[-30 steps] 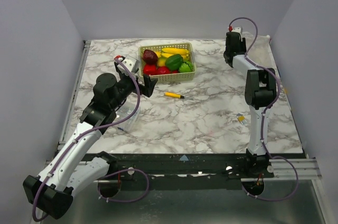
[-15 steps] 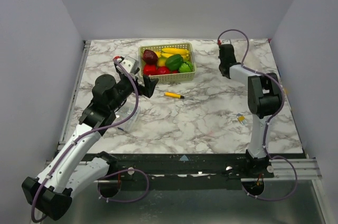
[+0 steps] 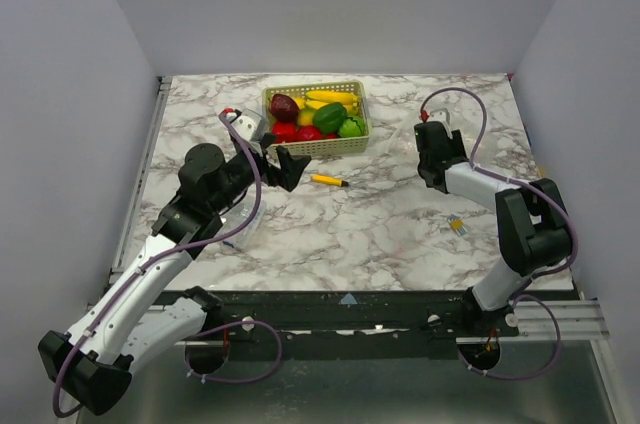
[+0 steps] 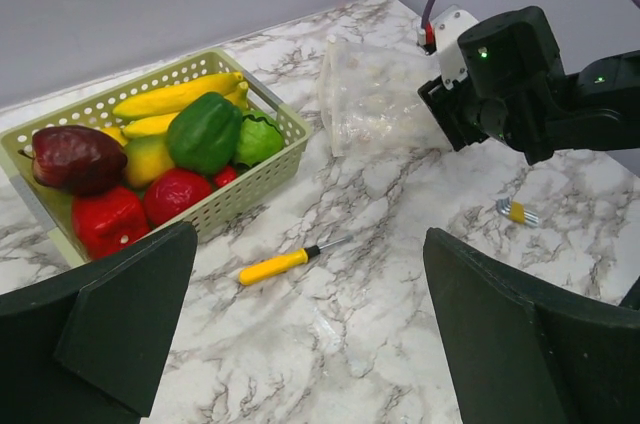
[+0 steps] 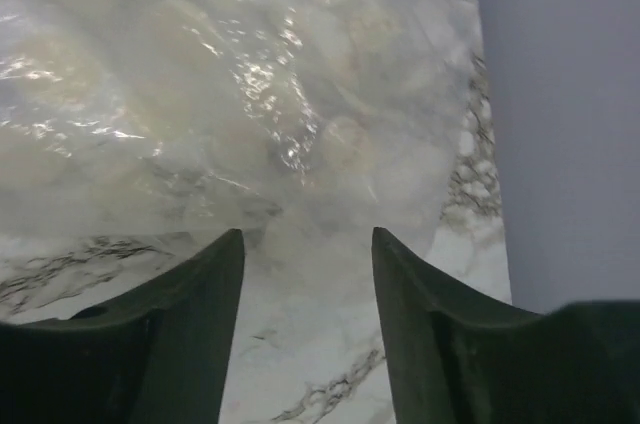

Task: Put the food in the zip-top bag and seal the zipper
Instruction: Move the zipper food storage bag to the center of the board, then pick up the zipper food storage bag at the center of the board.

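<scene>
**Left gripper** (image 4: 308,239): jaws spread wide, holding nothing. Its wrist view shows two dark fingers at the lower corners, their bases cut off by the frame. It hangs over the marble table (image 3: 380,234), near the basket's front corner.

**Right gripper** (image 5: 306,234): fingers apart, held low against the zip-top bag (image 5: 200,94). Clear film lies in the gap; contact with either finger cannot be made out.

**Zip-top bag**: right of the basket, just beside the right gripper, puffed and crumpled. From overhead it is nearly lost against the marble. The zipper is not distinguishable in any view.

**Food** (image 3: 315,116): all in the yellow-green mesh basket (image 4: 255,194) at the table's rear centre. On top are a green pepper (image 4: 203,131), a dark-red round piece (image 4: 77,157), red pieces (image 4: 108,219) and bananas (image 4: 178,96). The lower pieces are partly hidden.

**Stick** (image 4: 280,264): yellow with a thin dark end, lying in front of the basket and apart from it.

**Small yellow item** (image 4: 515,211): on the table near the right arm, too small to identify.
</scene>
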